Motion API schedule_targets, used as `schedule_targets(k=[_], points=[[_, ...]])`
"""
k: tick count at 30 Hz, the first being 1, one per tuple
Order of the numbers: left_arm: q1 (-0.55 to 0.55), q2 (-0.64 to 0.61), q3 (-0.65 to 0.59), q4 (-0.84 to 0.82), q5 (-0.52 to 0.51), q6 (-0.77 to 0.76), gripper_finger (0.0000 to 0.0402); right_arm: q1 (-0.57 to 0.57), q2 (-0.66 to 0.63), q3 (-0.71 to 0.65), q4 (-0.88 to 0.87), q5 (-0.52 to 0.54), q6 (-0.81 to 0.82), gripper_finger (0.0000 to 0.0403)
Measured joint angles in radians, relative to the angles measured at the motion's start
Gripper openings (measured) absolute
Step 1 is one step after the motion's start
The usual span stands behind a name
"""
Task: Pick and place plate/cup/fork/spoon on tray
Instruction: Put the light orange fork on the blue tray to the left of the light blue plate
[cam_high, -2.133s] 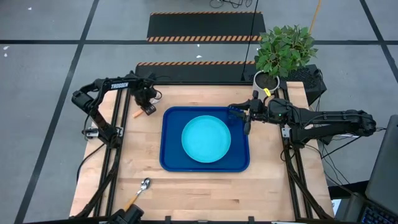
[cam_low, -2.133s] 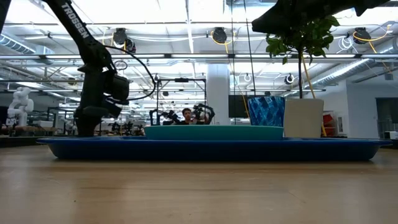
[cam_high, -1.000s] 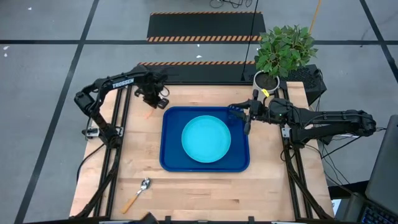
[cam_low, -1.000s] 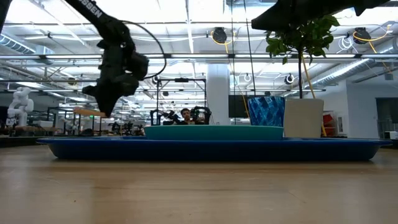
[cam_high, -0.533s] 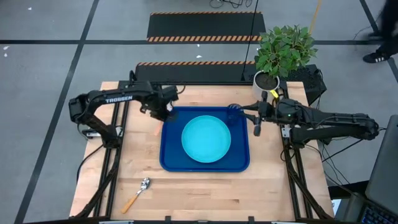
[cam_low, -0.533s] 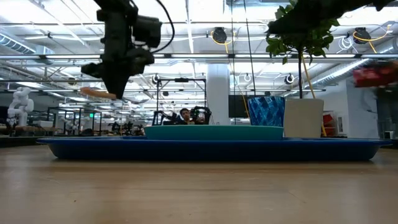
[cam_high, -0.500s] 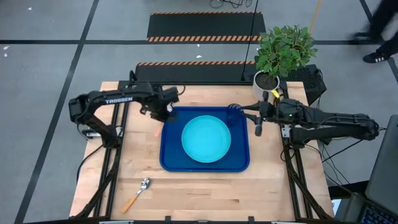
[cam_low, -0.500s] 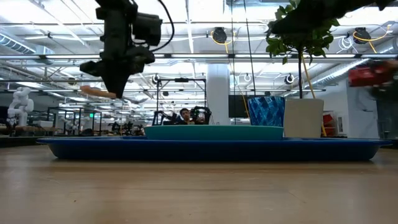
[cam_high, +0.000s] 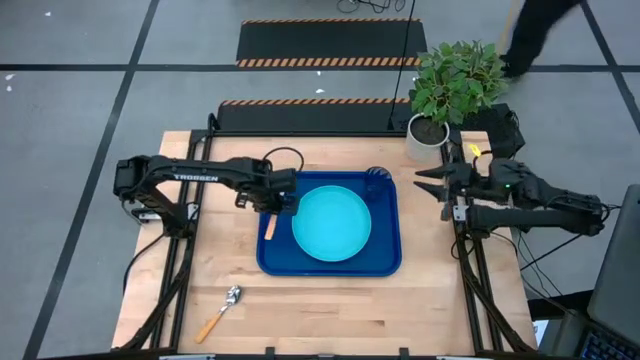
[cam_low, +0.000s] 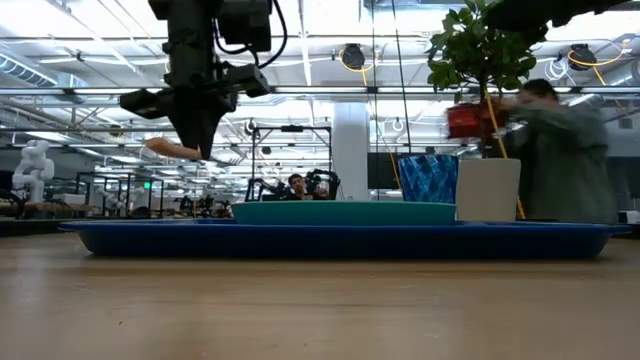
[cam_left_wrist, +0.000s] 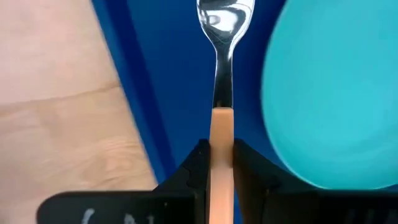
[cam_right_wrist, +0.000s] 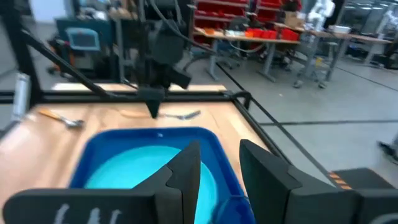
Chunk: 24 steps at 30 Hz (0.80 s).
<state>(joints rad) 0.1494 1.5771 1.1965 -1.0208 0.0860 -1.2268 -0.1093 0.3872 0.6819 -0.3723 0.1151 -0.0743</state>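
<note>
Left claw (cam_high: 272, 203) is clamped on the orange handle of the fork (cam_left_wrist: 222, 74). It hangs over the left strip of the tray (cam_high: 385, 262), just beside the plate (cam_high: 331, 223). Seen from table height, the fork is up in the air and not yet on the tray. Its shiny tines point out past the claw over the blue tray floor.

Right claw (cam_high: 430, 182) waits off the tray, out to the right, near the plant pot (cam_high: 424, 131). Its fingers (cam_right_wrist: 186, 171) stand apart and hold nothing.

I think the job is more than half done. The plate lies flat in the middle of the tray. The cup (cam_high: 378, 177) sits in the far right corner of the tray. The fork is next and only needs to be set down. The spoon (cam_high: 220, 313) is left. It lies on the wooden surface (cam_high: 330, 310) at the near left, well apart from the tray.

The tray is dark blue plastic with round corners and a raised edge. The plate is round, smooth and light blue-green. The cup is small, dark blue and see-through. The fork and spoon have silver metal ends and orange handles.
</note>
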Motion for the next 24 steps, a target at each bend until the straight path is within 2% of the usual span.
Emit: schedule_targets(k=[4,11,24], points=[[-0.018,0.002,-0.043,0.04,0.0,-0.052,0.0041,0.0,-0.053,0.0,-0.001,-0.066,0.021,0.0106],[-0.055,0.001,-0.118,0.186,0.0,-0.147,0.0041,0.0,-0.093,0.0,-0.034,-0.068,0.013,0.0106],[-0.119,0.01,-0.229,0.251,-0.001,-0.263,0.0041,0.0,-0.096,0.0,-0.076,-0.068,0.01,0.0106]])
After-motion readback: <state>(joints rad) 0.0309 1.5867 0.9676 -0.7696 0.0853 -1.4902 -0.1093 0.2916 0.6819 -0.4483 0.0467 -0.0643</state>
